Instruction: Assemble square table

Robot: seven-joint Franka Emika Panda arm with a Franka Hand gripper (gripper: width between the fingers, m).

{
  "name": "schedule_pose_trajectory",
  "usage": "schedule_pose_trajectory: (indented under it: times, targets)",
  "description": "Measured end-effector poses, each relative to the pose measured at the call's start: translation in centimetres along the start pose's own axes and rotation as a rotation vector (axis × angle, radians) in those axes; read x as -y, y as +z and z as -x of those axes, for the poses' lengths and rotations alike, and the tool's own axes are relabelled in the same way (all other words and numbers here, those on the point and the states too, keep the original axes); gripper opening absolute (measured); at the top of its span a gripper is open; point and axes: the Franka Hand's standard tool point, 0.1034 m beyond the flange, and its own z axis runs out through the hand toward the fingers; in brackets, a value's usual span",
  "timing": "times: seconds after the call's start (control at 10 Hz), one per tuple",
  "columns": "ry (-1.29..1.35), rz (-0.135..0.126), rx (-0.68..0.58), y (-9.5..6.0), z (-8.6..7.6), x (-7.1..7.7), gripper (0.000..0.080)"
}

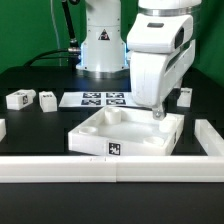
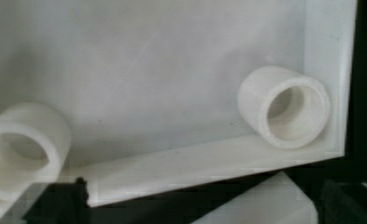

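1. Exterior view: the tabletop (image 1: 112, 137) lies on the black table (image 1: 35, 118), open side up. It sits just behind the long white rail (image 1: 60, 166) that runs across the front.
2. A square tag (image 1: 115, 150) shows on the tabletop's side that faces the rail.
3. The arm (image 1: 160, 55) reaches down from above. Its gripper (image 1: 158, 113) is at the tabletop's far corner, on the exterior view's right, right at the raised rim.
4. The gripper is not clamped on the rim but merely over it: the jaws are open.
5. The marker board (image 1: 100, 99) lies flat behind the tabletop, apart from it.
6. A leg (image 1: 18, 99) and a second leg (image 1: 47, 98) lie side by side at the exterior view's left, near the marker board. A third leg (image 1: 184, 95) lies at the right, behind the arm.
7. Wrist view: the picture is filled by the tabletop's (image 2: 144, 70) inner face, seen close and a little blurred.
8. Two round raised sockets stand on that face, one (image 2: 286, 105) and the other (image 2: 20, 150), well apart.
9. A strip of the rim (image 2: 180, 176) crosses below the sockets, with black table beyond it.
10. The jaws are open here too.
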Motion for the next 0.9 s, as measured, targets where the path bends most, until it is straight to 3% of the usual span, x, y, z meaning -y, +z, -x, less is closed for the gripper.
schedule_pose_trajectory:
  times: [0.7,0.8,0.9]
  targets:
    - [-0.009,0.000,-0.005,0.0,0.1,0.0,0.0650]
    - [-0.023,0.016,0.001,0.0,0.7,0.8,0.0650]
    - [-0.024,0.011,0.010,0.0,1.7,2.0,0.0650]
